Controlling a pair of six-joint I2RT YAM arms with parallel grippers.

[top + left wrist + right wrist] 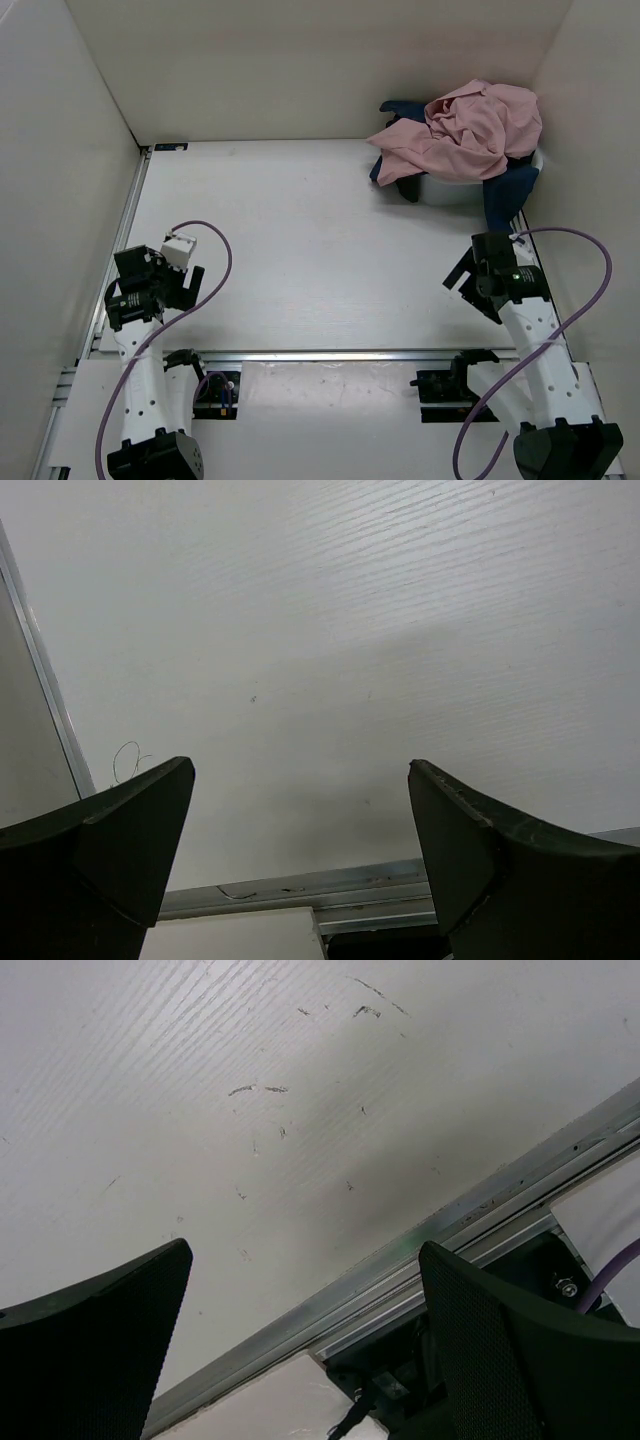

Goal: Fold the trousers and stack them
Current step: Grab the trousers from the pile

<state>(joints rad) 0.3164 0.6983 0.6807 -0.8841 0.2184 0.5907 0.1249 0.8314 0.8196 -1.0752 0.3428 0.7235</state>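
Observation:
The dusty-pink trousers (470, 128) lie crumpled in a heap at the far right corner, on top of a white basket and dark blue garments. My left gripper (170, 290) hovers near the table's front left, open and empty; in the left wrist view (300, 820) only bare table shows between its fingers. My right gripper (470, 285) hovers at the front right, open and empty, well short of the trousers; the right wrist view (305, 1300) shows only table and rail. Neither wrist view shows the trousers.
A white basket (455, 190) holds dark blue clothes (505, 195) under the pink heap. White walls enclose the table on three sides. A metal rail (330, 354) runs along the front edge, also seen in the right wrist view (450, 1225). Purple cables loop by both arms.

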